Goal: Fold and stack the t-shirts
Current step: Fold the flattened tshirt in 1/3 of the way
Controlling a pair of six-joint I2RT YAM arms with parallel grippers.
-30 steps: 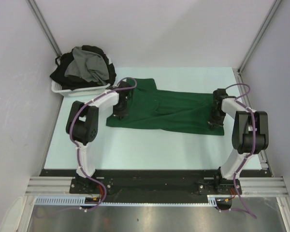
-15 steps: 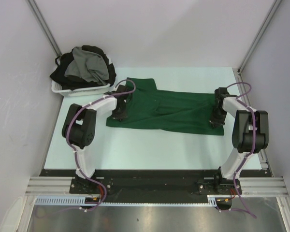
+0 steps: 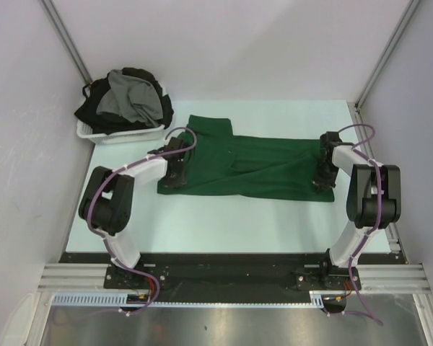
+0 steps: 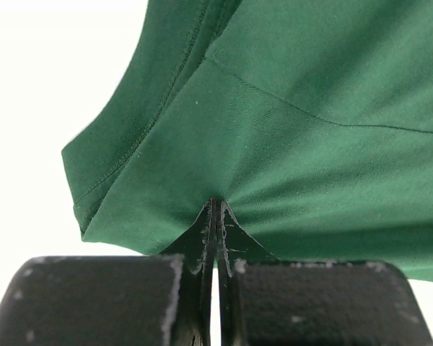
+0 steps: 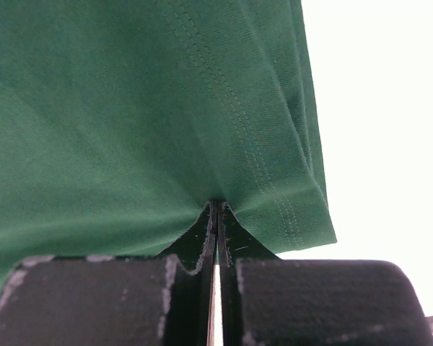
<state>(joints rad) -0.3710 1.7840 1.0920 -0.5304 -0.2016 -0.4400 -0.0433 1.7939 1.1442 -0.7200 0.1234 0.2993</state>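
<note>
The dark green t-shirt [image 3: 260, 169] is spread creased across mid-frame, its ends clamped by the left fingers [image 4: 206, 225] and right fingers [image 5: 210, 222]

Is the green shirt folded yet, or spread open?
Partly folded: the green t-shirt lies as a long, layered band, with the left gripper and right gripper pinching its near corners.
</note>
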